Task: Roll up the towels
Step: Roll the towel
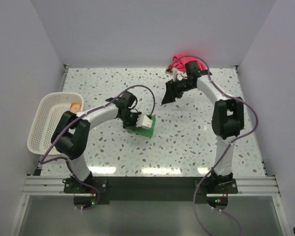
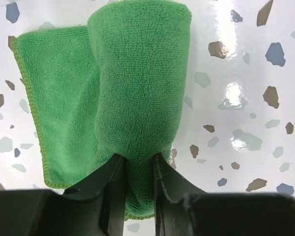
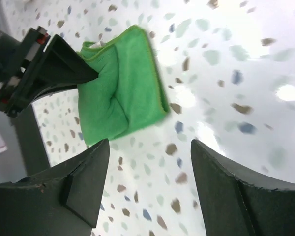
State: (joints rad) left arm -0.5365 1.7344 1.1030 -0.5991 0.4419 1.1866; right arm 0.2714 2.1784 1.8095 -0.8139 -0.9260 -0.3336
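While your left gripper (image 2: 137, 164) pinches the half-made roll of the green towel (image 2: 137, 73) at the middle of the table (image 1: 187, 147), the right gripper (image 3: 150, 146) hangs nearby, jaws apart, empty. Risk: with only 1 end pinned, the roll may unfurl or skew if you pull.
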